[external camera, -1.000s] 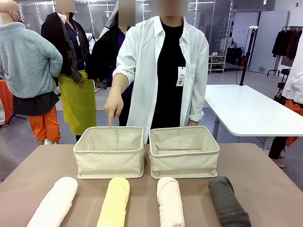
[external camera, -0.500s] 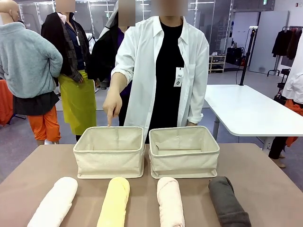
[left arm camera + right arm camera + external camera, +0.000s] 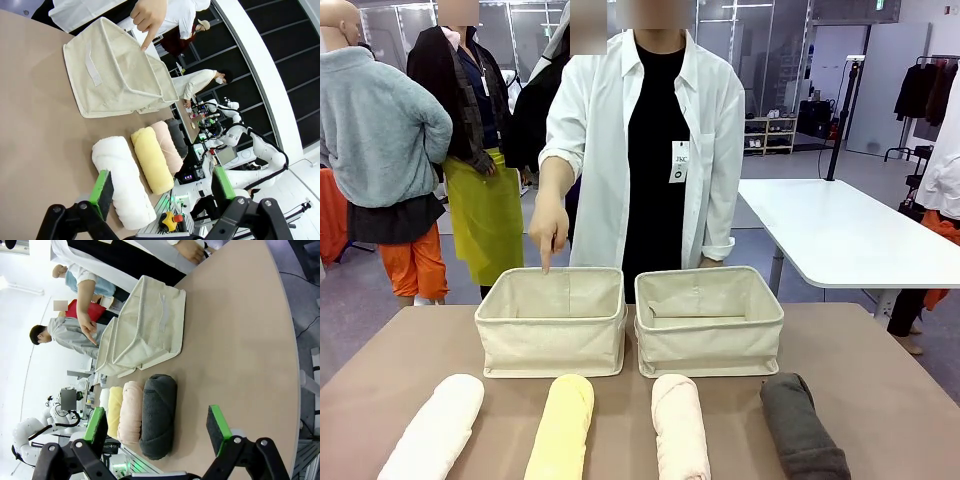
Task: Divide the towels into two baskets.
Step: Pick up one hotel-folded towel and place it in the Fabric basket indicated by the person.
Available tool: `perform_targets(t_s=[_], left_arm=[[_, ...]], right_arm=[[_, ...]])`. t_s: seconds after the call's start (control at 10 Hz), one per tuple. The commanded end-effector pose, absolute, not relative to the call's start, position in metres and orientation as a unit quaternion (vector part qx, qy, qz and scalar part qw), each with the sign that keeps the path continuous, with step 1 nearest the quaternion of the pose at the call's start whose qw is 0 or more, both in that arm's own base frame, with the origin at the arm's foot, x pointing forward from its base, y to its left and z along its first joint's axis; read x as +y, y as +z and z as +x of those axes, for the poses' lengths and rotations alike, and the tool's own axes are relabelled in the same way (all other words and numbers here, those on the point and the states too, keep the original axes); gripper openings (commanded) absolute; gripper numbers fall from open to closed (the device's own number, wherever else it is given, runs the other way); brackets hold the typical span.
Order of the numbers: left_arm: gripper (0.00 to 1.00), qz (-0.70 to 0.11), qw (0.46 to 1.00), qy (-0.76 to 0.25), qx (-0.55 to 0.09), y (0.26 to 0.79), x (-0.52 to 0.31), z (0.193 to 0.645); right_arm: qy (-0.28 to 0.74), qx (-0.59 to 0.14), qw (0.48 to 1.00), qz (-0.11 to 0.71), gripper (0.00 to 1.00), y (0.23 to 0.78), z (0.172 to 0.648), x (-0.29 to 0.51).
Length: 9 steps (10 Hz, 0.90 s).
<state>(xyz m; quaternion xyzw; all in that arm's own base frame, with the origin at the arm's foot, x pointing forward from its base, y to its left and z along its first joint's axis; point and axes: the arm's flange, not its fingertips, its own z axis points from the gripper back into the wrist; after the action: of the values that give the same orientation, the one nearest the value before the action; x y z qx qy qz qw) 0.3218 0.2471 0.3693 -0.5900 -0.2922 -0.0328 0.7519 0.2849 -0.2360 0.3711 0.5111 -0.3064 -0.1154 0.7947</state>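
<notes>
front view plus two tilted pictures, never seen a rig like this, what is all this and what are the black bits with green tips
This is a two-armed robot at a brown table, facing a person. The front view comes from a fixed camera between the arms, looking across the table. The tilted pictures come from a camera on each wrist, looking along that arm's own tool, so they look sideways.

The black parts with green tips are the left tool and the right tool. Both are open and hold nothing.

Four rolled towels lie in a row on the table: white towel, yellow towel, pink towel, grey towel. Behind them stand two beige canvas bins side by side, the left basket and the right basket. The person's hand points down at the left basket.
</notes>
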Motion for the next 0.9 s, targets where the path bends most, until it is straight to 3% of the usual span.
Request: perform_targets(t_s=[0.0, 0.4, 0.8], left_arm=[[1.0, -0.591, 0.751, -0.035, -0.292, 0.369, 0.249, 0.319], [1.0, -0.59, 0.752, -0.033, -0.292, 0.369, 0.247, 0.322], [1.0, -0.47, 0.84, -0.159, -0.219, 0.45, 0.168, 0.339]], right_arm=[[-0.114, -0.312, 0.791, 0.513, 1.0, 0.373, 0.285, -0.238], [-0.114, -0.312, 0.791, 0.513, 1.0, 0.373, 0.285, -0.238], [-0.114, -0.312, 0.791, 0.513, 1.0, 0.373, 0.285, -0.238]])
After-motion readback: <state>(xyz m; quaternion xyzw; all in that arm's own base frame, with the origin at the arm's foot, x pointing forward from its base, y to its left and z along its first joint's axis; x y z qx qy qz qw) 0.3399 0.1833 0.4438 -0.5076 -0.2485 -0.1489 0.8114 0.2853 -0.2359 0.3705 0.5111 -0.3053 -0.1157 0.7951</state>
